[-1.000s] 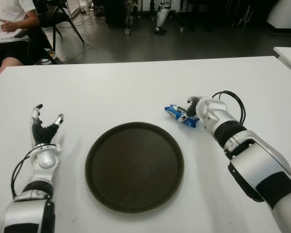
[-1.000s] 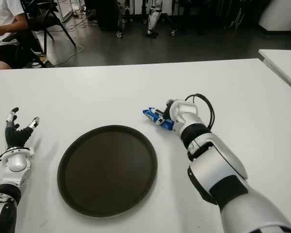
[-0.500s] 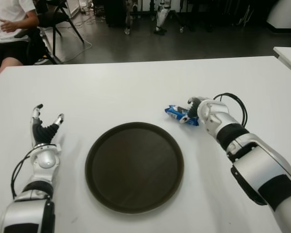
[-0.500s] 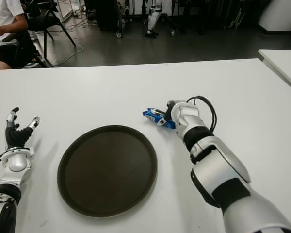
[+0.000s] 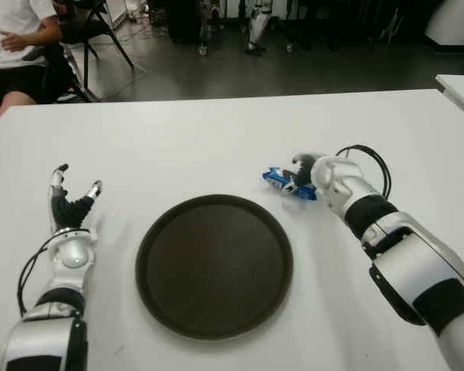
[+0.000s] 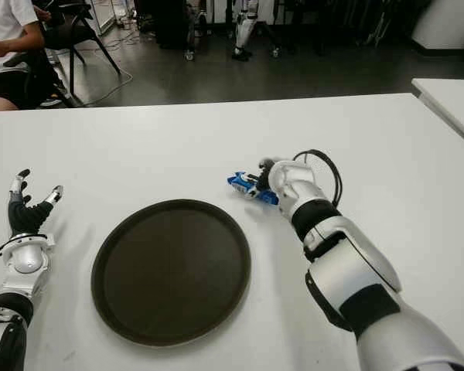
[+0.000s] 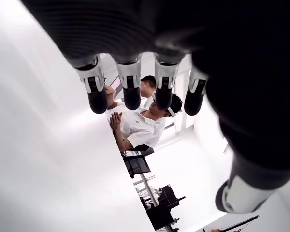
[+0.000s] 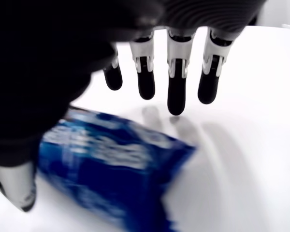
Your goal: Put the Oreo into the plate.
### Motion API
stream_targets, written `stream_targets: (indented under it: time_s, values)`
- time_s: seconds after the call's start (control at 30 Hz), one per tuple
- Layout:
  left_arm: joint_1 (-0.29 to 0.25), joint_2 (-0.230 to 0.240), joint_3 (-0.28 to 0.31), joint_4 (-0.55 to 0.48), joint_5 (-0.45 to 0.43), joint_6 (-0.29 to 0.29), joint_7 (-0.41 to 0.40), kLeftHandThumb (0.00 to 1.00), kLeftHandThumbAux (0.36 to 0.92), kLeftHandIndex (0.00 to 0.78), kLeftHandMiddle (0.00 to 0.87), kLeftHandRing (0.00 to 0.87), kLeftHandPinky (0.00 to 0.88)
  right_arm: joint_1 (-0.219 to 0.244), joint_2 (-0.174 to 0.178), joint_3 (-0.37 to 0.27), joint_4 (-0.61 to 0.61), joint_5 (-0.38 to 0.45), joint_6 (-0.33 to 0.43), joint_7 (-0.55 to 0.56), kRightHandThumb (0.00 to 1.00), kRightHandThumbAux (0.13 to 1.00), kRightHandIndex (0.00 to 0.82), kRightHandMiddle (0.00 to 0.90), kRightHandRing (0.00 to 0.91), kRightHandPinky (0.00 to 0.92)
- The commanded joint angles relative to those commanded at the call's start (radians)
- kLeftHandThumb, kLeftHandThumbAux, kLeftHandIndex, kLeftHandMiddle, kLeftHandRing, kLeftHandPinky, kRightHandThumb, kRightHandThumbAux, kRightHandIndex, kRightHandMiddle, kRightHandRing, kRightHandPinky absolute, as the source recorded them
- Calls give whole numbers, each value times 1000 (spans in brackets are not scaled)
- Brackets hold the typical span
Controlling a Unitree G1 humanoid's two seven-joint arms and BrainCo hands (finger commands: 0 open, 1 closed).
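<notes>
While your right hand [image 5: 308, 174] sits over the Oreo [image 5: 282, 181] with fingers extended, not clasped, the pack lies on the bench [image 5: 216, 147] at the plate's [image 5: 214, 265] 1 o'clock, just outside it. Your left hand [image 5: 69, 209] shows open at the plate's 9 o'clock.

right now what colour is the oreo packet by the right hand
Blue with white markings: the Oreo packet shows best in the right wrist view.
</notes>
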State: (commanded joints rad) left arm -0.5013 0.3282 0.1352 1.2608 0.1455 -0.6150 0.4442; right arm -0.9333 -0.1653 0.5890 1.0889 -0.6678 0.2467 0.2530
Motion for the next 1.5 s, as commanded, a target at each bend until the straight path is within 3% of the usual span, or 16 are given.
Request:
stream_targets:
  time_s: [0.6, 0.9, 1.3, 1.5]
  values:
    - [-2, -2, 9, 4, -14, 20, -10, 0, 654, 9, 1, 0, 0, -9, 18, 7, 18, -4, -7, -30, 0, 623, 183, 225, 231, 209]
    - [-3, 2, -3, 3, 3, 33, 14, 0, 653, 13, 13, 0, 0, -19, 31, 1, 36, 3, -9, -29, 0, 629, 142, 182, 213, 263]
    - [0, 3, -2, 1, 4, 20, 12, 0, 675, 14, 9, 0, 4, -41, 43, 4, 72, -1, -8, -8, 0, 627, 134, 171, 202, 260]
    - [-2, -2, 7, 1, -8, 15, 3, 0, 660, 8, 1, 0, 0, -46, 43, 5, 85, 0, -18, -3, 0, 636, 135, 173, 204, 254]
